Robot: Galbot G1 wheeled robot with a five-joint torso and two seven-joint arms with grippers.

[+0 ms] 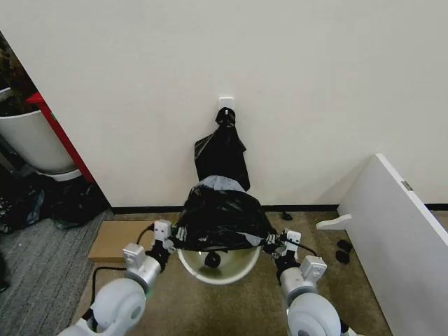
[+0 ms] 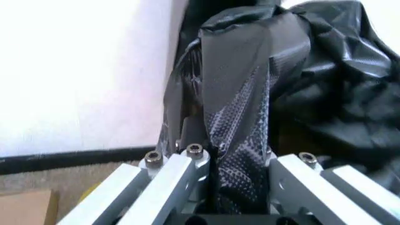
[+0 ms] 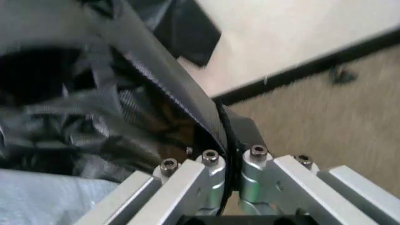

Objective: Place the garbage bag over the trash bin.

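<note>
Fingers (image 2: 250, 154) of both grippers pinching garbage bag (image 1: 222, 217)

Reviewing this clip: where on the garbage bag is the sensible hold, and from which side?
At its open edge, one side per arm. The garbage bag spans the trash bin, so the left end effector and right end effector pinch opposite hems from outside, keeping the mouth stretched.

Floor (image 1: 231, 308) was tan-brown carpet in front, switching to grey carpet at the robot's far left. The trash bin (image 1: 217, 266) stood on the tan part near the wall, with a flat cardboard piece (image 1: 115, 240) just to its left. Small dark bits (image 1: 342, 251) lay to its right, beside a leaning white board (image 1: 392, 224).
</note>
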